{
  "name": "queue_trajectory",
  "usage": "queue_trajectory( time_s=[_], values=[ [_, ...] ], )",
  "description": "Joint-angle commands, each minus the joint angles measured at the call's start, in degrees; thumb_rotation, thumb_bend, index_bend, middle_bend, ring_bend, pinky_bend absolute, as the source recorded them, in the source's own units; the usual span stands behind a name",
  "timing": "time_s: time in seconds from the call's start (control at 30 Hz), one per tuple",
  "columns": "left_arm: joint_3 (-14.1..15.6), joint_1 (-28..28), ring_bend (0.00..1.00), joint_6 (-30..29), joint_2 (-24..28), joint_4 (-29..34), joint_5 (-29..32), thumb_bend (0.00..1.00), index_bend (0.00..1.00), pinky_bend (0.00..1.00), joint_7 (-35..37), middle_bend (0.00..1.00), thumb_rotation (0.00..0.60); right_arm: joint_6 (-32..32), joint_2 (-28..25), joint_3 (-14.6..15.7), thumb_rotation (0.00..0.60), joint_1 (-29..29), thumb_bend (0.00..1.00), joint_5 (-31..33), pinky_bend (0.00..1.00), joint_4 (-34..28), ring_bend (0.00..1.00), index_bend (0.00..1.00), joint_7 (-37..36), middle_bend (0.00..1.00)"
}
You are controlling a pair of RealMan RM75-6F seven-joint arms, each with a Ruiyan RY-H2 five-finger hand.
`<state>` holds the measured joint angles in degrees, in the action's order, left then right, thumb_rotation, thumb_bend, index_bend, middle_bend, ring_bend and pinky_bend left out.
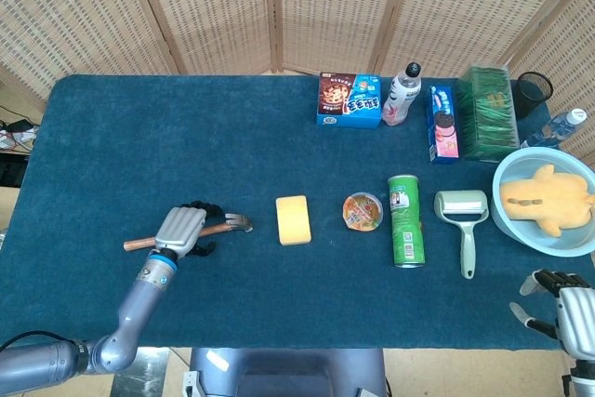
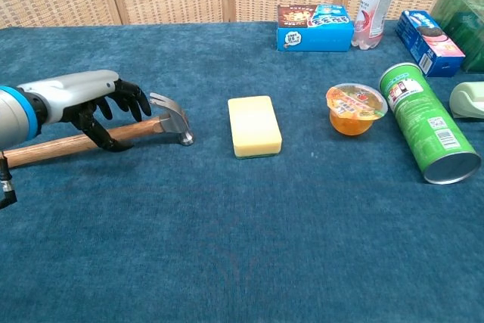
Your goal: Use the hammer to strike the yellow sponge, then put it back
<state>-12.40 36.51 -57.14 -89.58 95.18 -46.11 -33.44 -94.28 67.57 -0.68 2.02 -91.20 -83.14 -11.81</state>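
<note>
Lying on the blue desk [image 1: 112, 137], the hammer [image 2: 106, 135] has its steel head just left of the yellow sponge [image 2: 254, 125]. The left hand [image 2: 83, 100] arches over the wooden handle near the head, fingers apart, grip not closed. I judge it head-heavy and stiff; holding further back would swing better. The right hand [image 1: 569, 302] waits empty, fingers spread.

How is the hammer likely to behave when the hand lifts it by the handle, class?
The hammer is probably head-heavy: its metal head looks dense beside the slim wooden handle, so it may tip head-down. It should stay stiff. The left hand is over the handle near the head, which likely eases that tipping.
</note>
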Motion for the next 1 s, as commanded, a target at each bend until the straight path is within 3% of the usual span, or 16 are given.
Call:
queue_trajectory(
  time_s=[0.03, 0.17, 0.27, 0.5, 0.67, 0.83, 1.0],
  values=[
    [-0.01, 1.59, 0.21, -0.44, -3.78, -4.17, 3.03, 0.35, 0.27, 0.27, -0.10, 0.30, 0.600, -0.38, -0.21, -0.05, 0.600, 0.41, 0.21, 0.21, 0.46, 0.09, 0.55, 0.58, -0.41, 0.58],
    [0.95, 2.14, 0.21, -0.91, -5.54, -5.67, 3.13, 0.40, 0.27, 0.32, 0.03, 0.30, 0.600, -0.88, -0.94, -0.34, 0.600, 1.00, 0.21, 0.87, 0.46, -0.10, 0.55, 0.58, -1.30, 0.58],
    [1.27, 1.99, 0.30, -2.43, -6.69, -6.43, 1.68, 0.53, 0.30, 0.40, 0.93, 0.33, 0.600, -1.07, -1.36, -0.39, 0.600, 1.47, 0.21, 1.34, 0.46, -0.14, 0.55, 0.58, -1.96, 0.58],
    [0.99, 0.53, 0.58, -7.21, -9.32, -8.60, -3.33, 0.76, 0.57, 0.68, 5.40, 0.57, 0.600, -2.07, -1.75, -0.48, 0.600, 2.74, 0.21, 2.09, 0.46, -0.40, 0.55, 0.58, -2.14, 0.58],
    [1.24, 0.74, 0.67, -6.36, -9.00, -8.56, -5.83, 0.80, 0.62, 0.76, 7.17, 0.62, 0.600, -1.61, -1.60, -0.57, 0.600, 2.69, 0.21, 2.08, 0.46, -0.97, 0.55, 0.58, -1.56, 0.58],
    [0.75, -0.52, 0.77, -10.10, -8.20, -9.19, -13.19, 0.81, 0.67, 0.84, 12.74, 0.74, 0.600, -1.80, -1.88, -0.61, 0.600, 2.99, 0.21, 1.94, 0.46, -1.75, 0.55, 0.58, -0.76, 0.58],
    [2.45, -1.08, 0.79, -12.10, -5.18, -9.67, -22.12, 0.78, 0.68, 0.84, 17.00, 0.77, 0.600, -1.48, -1.46, -0.28, 0.600, 3.14, 0.21, 1.51, 0.47, -1.29, 0.55, 0.58, -1.17, 0.58]
  ],
)
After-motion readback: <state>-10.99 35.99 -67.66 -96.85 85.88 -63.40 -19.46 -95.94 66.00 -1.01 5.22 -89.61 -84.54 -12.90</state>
